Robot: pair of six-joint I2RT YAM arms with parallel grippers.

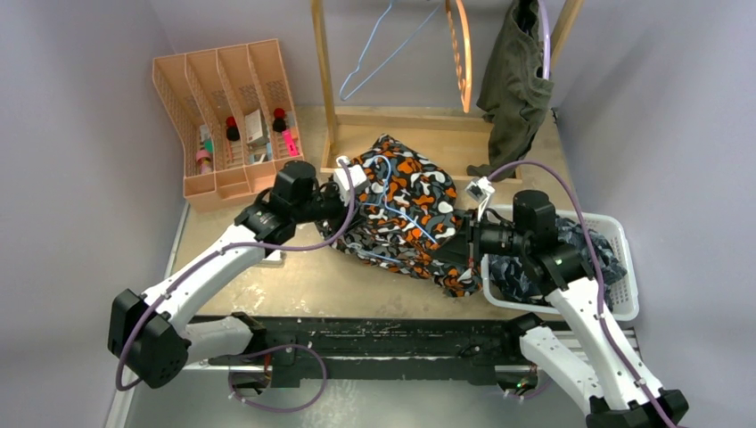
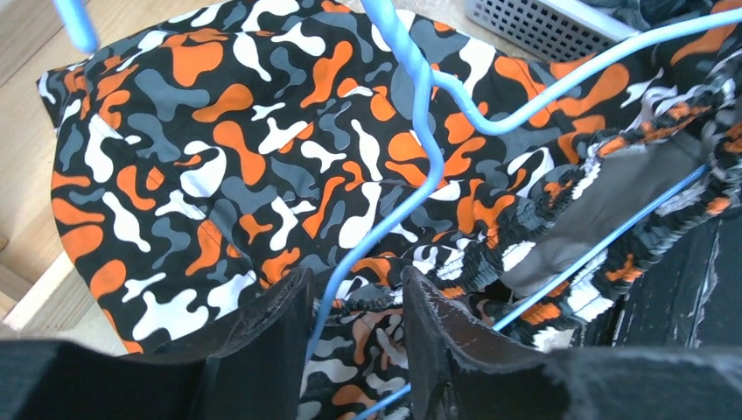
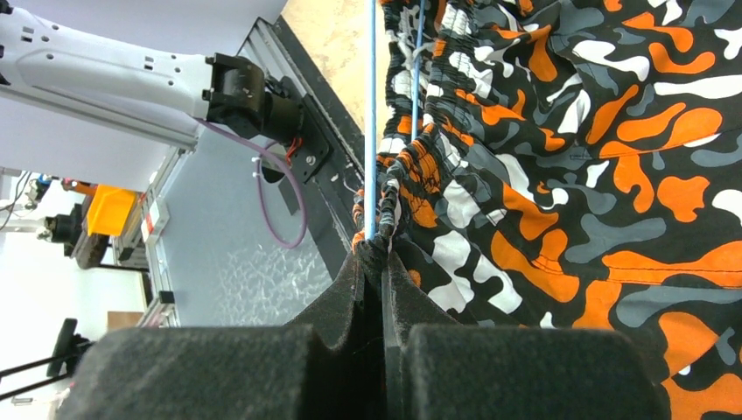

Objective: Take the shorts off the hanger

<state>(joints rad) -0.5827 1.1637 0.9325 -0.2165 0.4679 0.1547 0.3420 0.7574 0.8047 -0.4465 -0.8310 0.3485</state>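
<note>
The left hand (image 2: 354, 319) has its fingers apart astride the thin blue wire hanger (image 2: 426, 149), which lies on the orange-white-black camouflage fabric shorts (image 1: 410, 209) held up above the wooden worktop (image 1: 357, 290). The right hand (image 3: 382, 262) is clamped on their gathered waistband.

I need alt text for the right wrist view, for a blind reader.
The right hand is shut on the waistband of the camouflage shorts, with the blue hanger wire running straight up from the pinch.

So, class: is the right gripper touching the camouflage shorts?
Touching. The right wrist view shows the right gripper shut on the camouflage shorts at the waistband.
</note>
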